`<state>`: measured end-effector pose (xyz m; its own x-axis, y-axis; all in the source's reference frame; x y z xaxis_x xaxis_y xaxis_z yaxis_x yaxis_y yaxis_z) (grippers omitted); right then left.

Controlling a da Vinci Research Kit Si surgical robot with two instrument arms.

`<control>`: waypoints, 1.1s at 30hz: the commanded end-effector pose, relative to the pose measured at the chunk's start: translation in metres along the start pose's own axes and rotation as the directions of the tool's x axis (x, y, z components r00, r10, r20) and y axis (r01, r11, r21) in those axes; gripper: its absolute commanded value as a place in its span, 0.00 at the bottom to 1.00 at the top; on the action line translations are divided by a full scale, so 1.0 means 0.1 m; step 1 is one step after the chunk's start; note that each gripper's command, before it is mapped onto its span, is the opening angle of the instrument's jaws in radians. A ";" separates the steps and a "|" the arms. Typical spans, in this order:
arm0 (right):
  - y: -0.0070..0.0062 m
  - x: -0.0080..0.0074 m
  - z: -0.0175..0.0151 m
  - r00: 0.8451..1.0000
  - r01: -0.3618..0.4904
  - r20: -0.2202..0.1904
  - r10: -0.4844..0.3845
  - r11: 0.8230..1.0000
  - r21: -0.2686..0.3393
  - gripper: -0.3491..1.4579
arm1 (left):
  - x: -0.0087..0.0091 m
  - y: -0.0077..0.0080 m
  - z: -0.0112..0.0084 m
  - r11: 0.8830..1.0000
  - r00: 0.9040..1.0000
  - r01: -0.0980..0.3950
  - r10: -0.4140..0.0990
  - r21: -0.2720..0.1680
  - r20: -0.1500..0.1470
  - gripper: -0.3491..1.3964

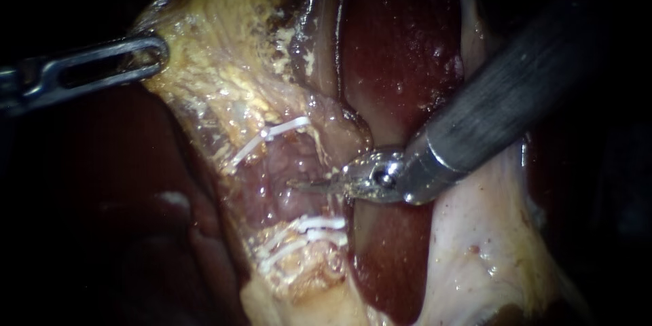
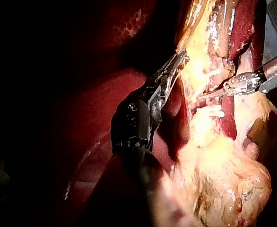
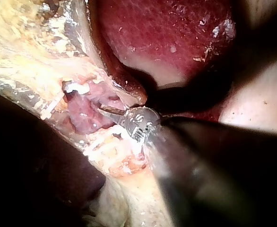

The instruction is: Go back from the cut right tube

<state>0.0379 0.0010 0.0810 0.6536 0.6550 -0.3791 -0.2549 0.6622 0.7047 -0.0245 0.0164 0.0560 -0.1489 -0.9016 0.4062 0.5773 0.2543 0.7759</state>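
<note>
Liver point(image 1: 401, 47) behind; right instrument point(image 1: 309, 185) points left toward tube point(image 1: 275, 166).

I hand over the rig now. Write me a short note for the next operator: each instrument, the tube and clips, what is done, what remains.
Left instrument: jaws shut on the yellow tissue, holding it aside.
Right instrument: jaws shut and empty, tip at the tube, between the upper clip and the lower clips.
Done: the clips are on. I cannot tell whether the tube is cut right through.
Left: draw the right instrument back along its shaft, probably slowly, clear of the clips.
</note>
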 end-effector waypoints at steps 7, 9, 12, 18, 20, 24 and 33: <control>-0.001 0.000 0.000 1.000 0.001 0.001 -0.001 1.000 -0.001 0.00 | -0.001 0.000 0.000 1.000 1.000 0.000 0.000 -0.001 0.000 0.00; -0.002 0.000 0.000 1.000 0.001 0.001 -0.001 1.000 0.000 0.00 | -0.001 0.000 -0.001 1.000 1.000 0.000 0.000 -0.001 0.000 0.00; -0.003 0.000 -0.001 1.000 0.001 0.003 -0.001 1.000 0.006 0.18 | -0.001 0.001 -0.001 1.000 1.000 0.001 -0.001 -0.004 0.002 0.00; -0.005 -0.001 -0.002 1.000 0.003 0.003 -0.003 1.000 0.008 0.52 | -0.001 0.001 -0.001 1.000 1.000 0.001 -0.001 -0.006 0.003 0.00; -0.006 -0.001 -0.003 1.000 0.003 0.004 -0.003 1.000 0.008 0.58 | -0.001 0.001 -0.001 1.000 1.000 0.001 -0.001 -0.006 0.003 0.00; -0.007 -0.001 -0.003 1.000 0.003 0.004 -0.003 1.000 0.008 0.63 | -0.001 0.001 -0.001 1.000 1.000 0.001 -0.001 -0.006 0.003 0.00; -0.012 -0.003 -0.010 1.000 0.030 0.006 -0.030 0.999 0.014 0.67 | -0.001 0.001 -0.001 1.000 1.000 0.001 -0.001 -0.007 0.003 0.00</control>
<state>0.0372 0.0003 0.0792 0.6759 0.5978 -0.4310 -0.1854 0.7039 0.6856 -0.0243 0.0165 0.0560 -0.1524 -0.9006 0.4070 0.5828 0.2507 0.7730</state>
